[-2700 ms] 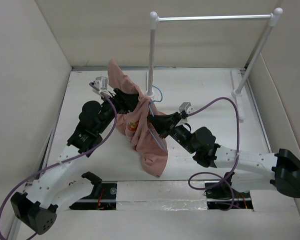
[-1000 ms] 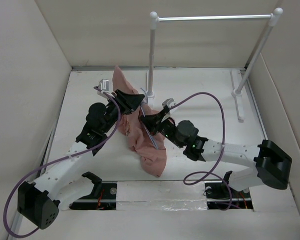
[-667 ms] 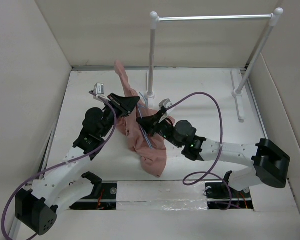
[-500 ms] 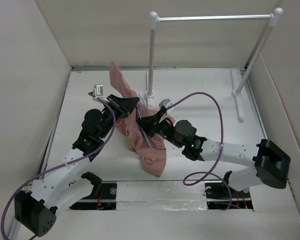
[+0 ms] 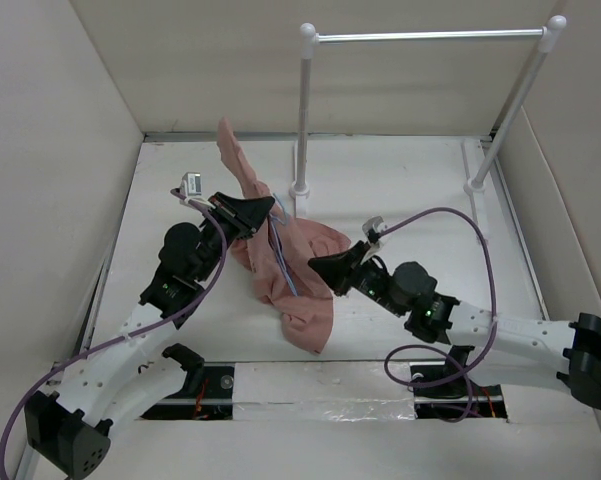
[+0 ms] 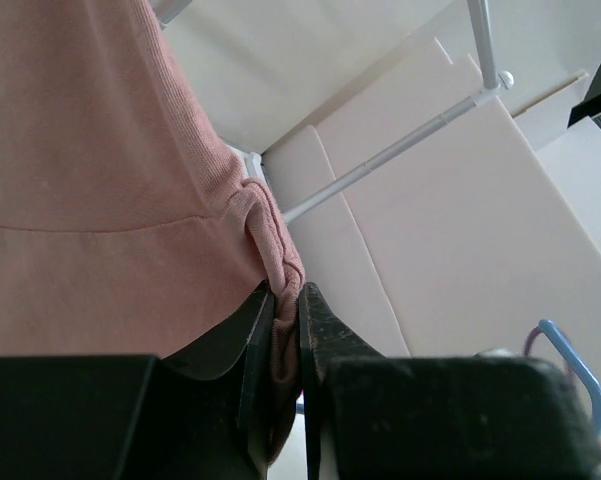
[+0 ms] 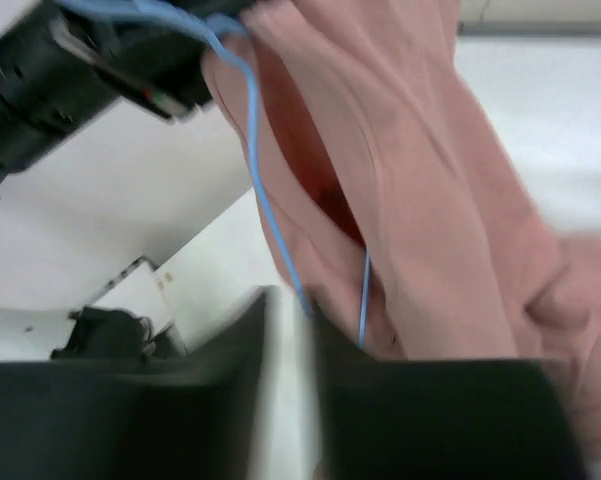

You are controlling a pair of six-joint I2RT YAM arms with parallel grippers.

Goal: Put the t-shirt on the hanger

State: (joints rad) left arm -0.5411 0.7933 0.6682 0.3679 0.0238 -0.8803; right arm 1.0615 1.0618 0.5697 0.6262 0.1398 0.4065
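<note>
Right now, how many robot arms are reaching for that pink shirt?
2. The left arm reaches in from the near left, left end effector pinching the t-shirt. The right arm lies on the near right, right end effector pointing at the shirt. None seem hidden.

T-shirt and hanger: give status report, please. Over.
Left gripper shut on t-shirt edge. Right gripper shut, beside it. Hanger wire partly inside the fabric. Rack post close behind.
</note>
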